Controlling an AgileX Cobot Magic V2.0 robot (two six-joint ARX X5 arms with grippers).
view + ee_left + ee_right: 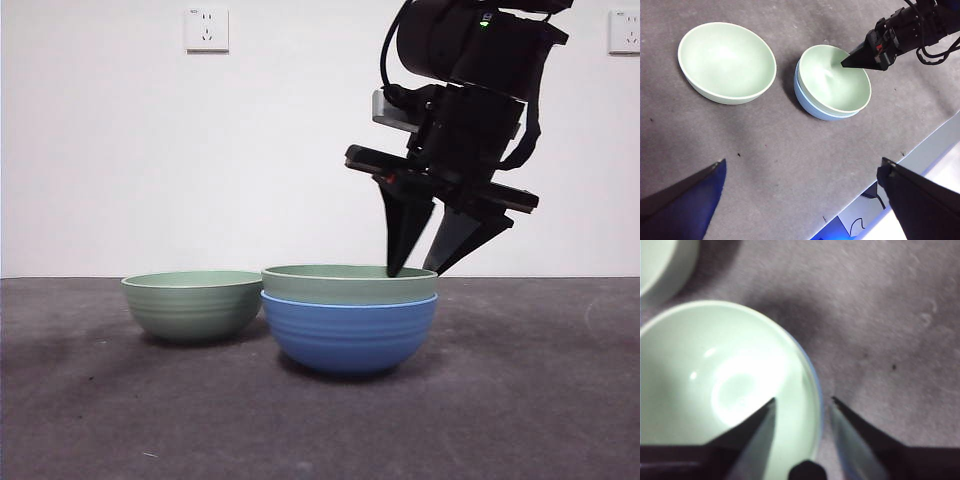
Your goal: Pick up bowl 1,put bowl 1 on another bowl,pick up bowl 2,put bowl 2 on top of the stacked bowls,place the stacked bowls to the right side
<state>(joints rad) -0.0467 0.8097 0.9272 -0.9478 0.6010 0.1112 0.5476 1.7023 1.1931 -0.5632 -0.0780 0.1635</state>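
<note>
Green bowl 1 (pixel 349 283) sat nested in your blue bowl (pixel 349 335) at mid-table, with bowl 2 (pixel 193 303) close beside it. Your right gripper (pixel 418 270) straddled the nested rim, jaws apart, gripping nothing. Your left gripper (pixel 800 175) hung wide open, well back from both.

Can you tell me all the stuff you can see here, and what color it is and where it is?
pale green bowl: 1, pale green, alone on the table beside the stack.
nested green bowl: 1, pale green, sitting inside the blue bowl.
blue bowl: 1, blue, under it.
table: 1, dark grey.
wall sockets: 2, white, on the wall.
right gripper: 1, black, open astride the stack's rim.
left gripper: 1, black, open, held high away from the bowls.
</note>
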